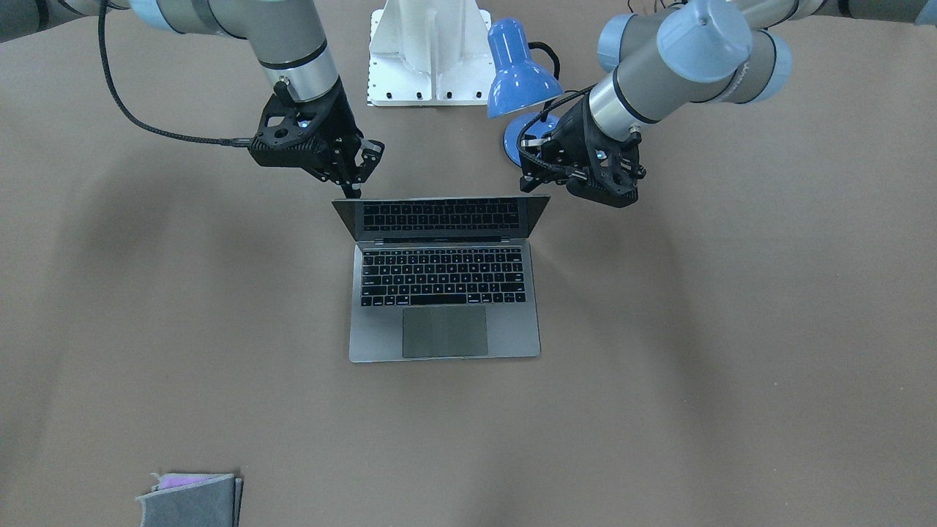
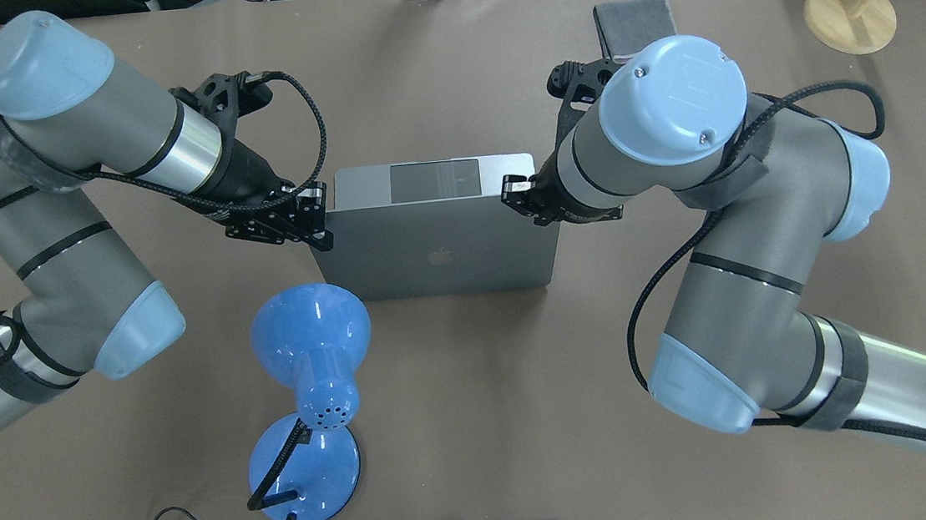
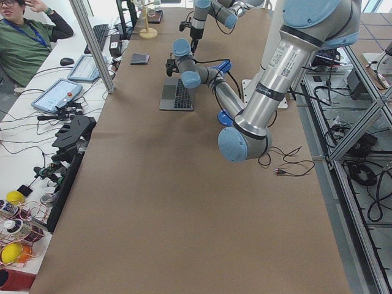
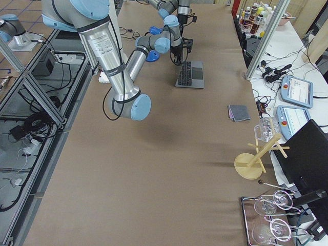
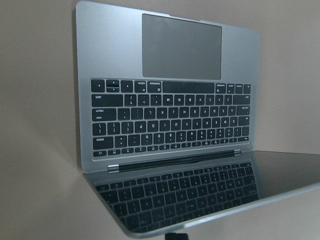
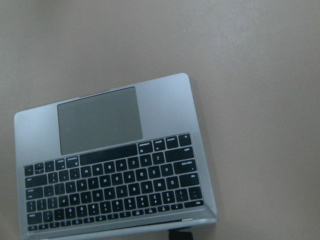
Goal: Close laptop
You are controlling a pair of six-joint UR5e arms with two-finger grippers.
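Closure not yet under way. Starting at the left: left gripper point(image 2: 324, 218) poised right at the left edge of the raised lid point(image 2: 439, 249), near its top corner. Contact uncertain. Clenched shut, though nothing visibly held. Just below it in the overhead view, blue lamp point(image 2: 310, 334), close behind the lid on the robot's side, so best kept clear of the elbow.

Centre: laptop point(image 1: 445, 333) flat on the brown table point(image 2: 478, 426), between the two claws, keyboard facing away from the robot, screen leaning back.

Right: right gripper point(image 2: 519, 196) at the opposite lid edge, mostly hidden by its own wrist. Likewise clenched shut.

To do this well: push both top corners forward together, evenly, then ease down slowly near the keyboard. Avoid pressing the glass or sliding the base.
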